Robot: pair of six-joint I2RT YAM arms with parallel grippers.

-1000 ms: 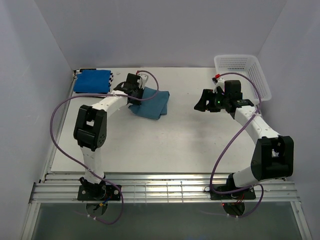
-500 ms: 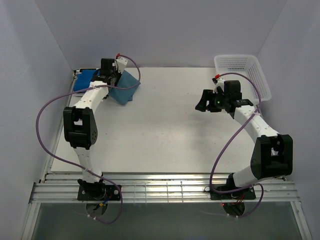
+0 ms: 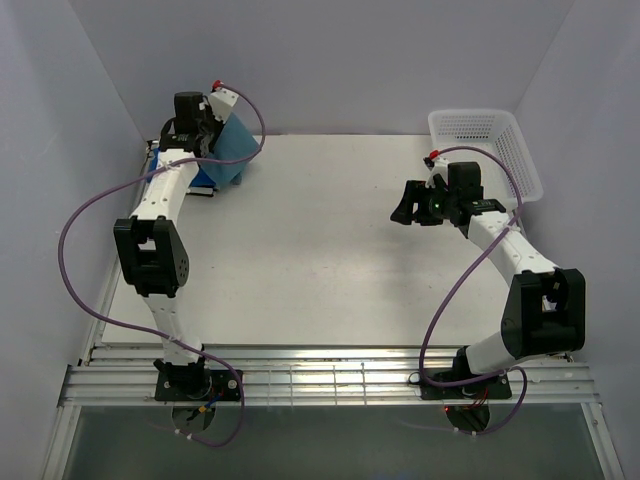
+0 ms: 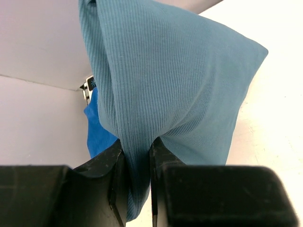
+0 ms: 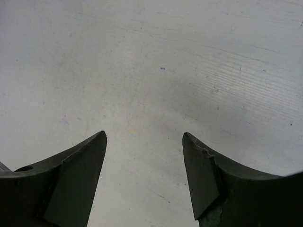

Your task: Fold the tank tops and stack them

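Teal toward blue: pinches the folded teal top (image 4: pixel 182 80) aloft in the left pincer (image 4: pixel 137 149) near the royal blue top (image 4: pixel 97 130), likely for stacking there; holds the right pincer (image 5: pixel 144 137) spread, aside.

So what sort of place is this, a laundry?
Probably a robot test booth, not a laundry. Plain white walls box in a table, a left arm and right arm are bolted at its edge, and the left claw holds a teal top.

The tank top (image 4: pixel 180 85) I hold is muted teal with fine ribs — the other tank top (image 4: pixel 97 128) bright royal blue, the mesh basket (image 3: pixel 524 158) white.
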